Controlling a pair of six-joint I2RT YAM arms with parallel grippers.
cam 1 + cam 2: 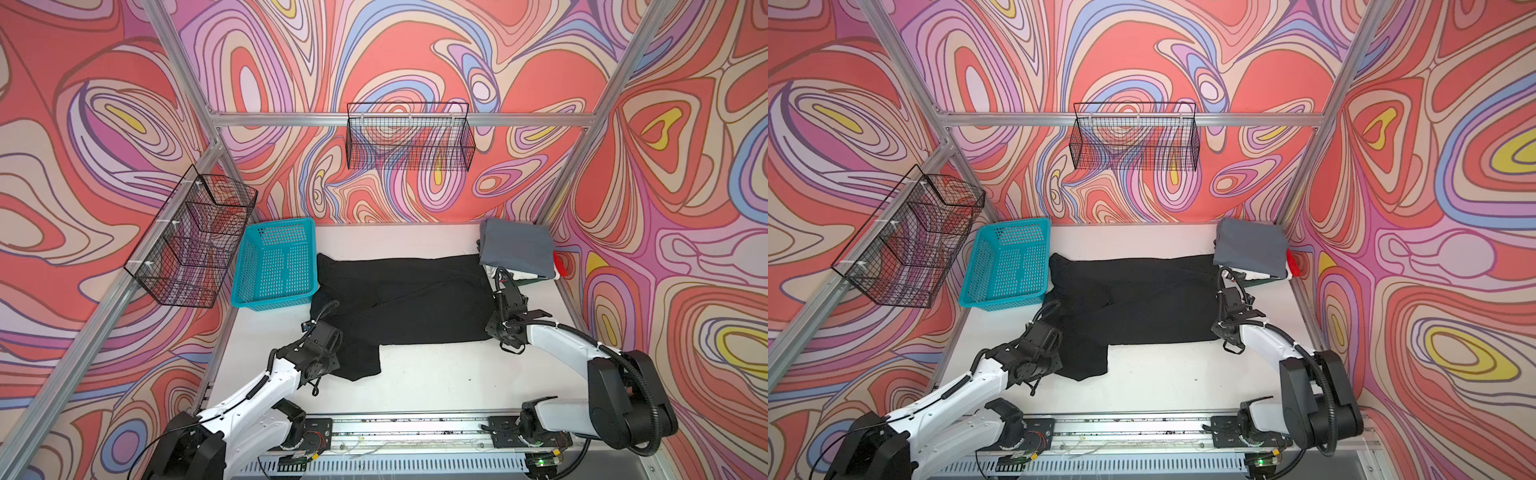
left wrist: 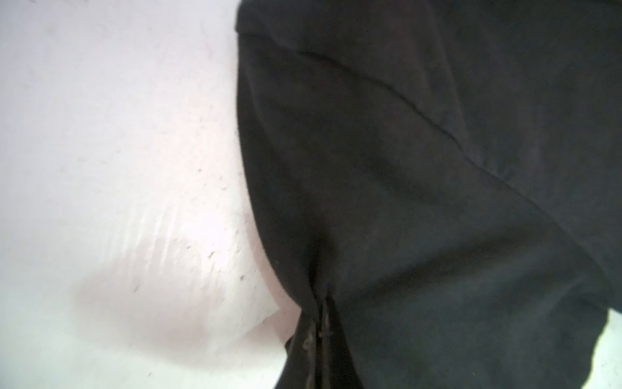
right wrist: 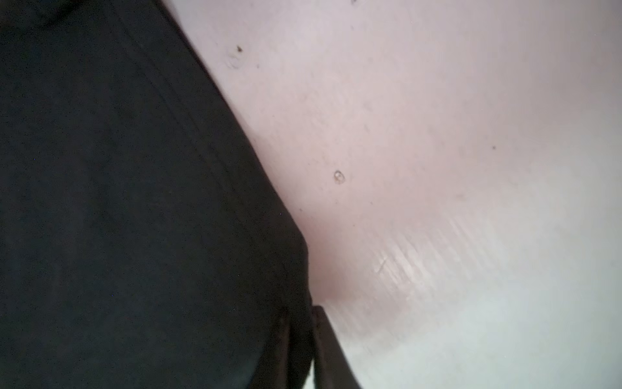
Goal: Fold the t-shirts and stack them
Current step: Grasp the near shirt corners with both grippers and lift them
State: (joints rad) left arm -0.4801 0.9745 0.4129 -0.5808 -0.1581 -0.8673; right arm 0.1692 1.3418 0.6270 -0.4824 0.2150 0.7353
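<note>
While I hold both arms low over the work area, the left gripper point(image 2: 318, 325) is pressed together and pinches a bunched fold of the black shirt point(image 2: 420, 202). The left wrist view shows the cloth gathering into creases at the pinch point, with a curved seam running across the fabric. The right gripper point(image 3: 304, 331) is still closing on the black shirt point(image 3: 117, 202). It straddles the cloth at an edge finished with parallel stitch lines, and one dark finger point(image 3: 324, 340) shows against the pale surface point(image 3: 454, 168).

In both top views the black shirt point(image 1: 407, 299) point(image 1: 1142, 299) lies spread flat across the middle of the surface point(image 1: 436, 374). One sleeve point(image 1: 357, 361) points toward the near edge. The left arm reaches its left end and the right arm its right end. From above, the wrist housings hide the fingertips of both grippers, so only the wrist views show the fingers at the cloth.

The top views alone show the rest of the scene:
- A grey shirt point(image 1: 515, 245) lies folded on top of a stack in the far right corner. White point(image 1: 519, 275), dark green point(image 1: 536, 281) and red point(image 1: 561, 264) cloth show beneath its edges.
- The near left corner of that stack is just beside the far right corner of the black shirt.
- A turquoise basket point(image 1: 274, 270) stands at the far left, touching the black shirt's left end.
- Two black wire baskets point(image 1: 409, 137) point(image 1: 195, 237) hang on the frame rails.
</note>
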